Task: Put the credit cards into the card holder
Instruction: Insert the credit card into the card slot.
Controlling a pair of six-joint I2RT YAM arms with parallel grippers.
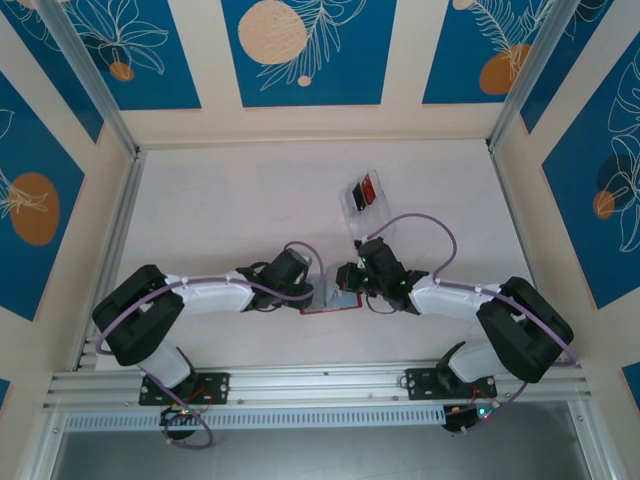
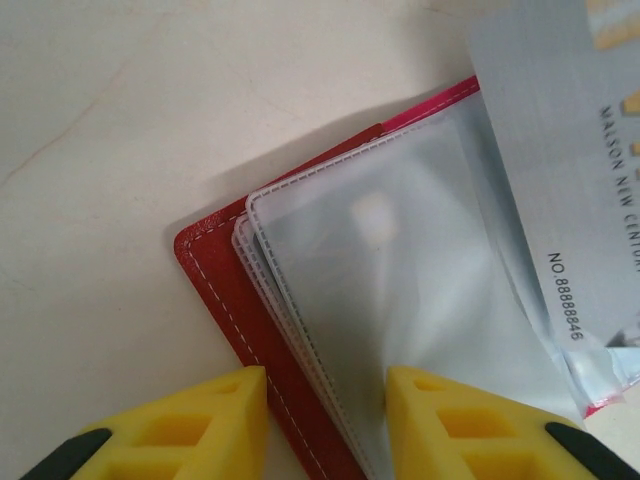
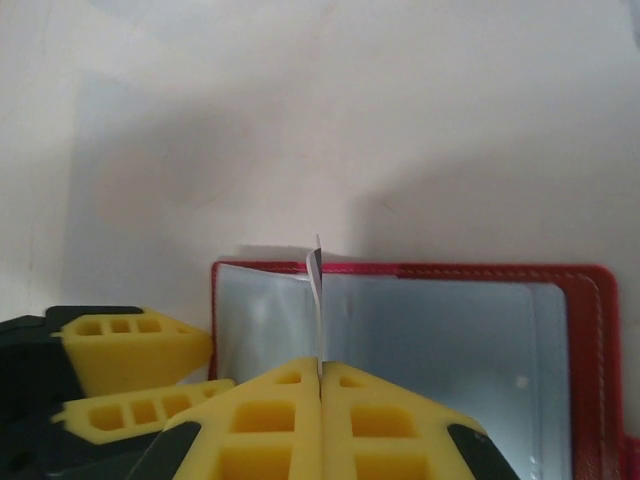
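Right hand (image 3: 320, 368) pinching credit card (image 3: 316, 290) over red card holder (image 3: 585, 282), left hand (image 2: 325, 382) splayed

White arms (image 1: 200, 293) with black joints carried lilac cables (image 1: 425, 222); the fingers (image 2: 190, 430) were yellow, with square cutouts.

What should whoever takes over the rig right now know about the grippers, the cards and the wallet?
Left gripper: open, fingers either side of the edge of the card holder, which lies open on the table.
Right gripper: shut on the grey card, held on edge at the holder's clear sleeves.
The red card and black card lie in the clear tray beyond the arms.
Done: no card looks seated yet.
Left: slide the grey card in, then fetch the other two.
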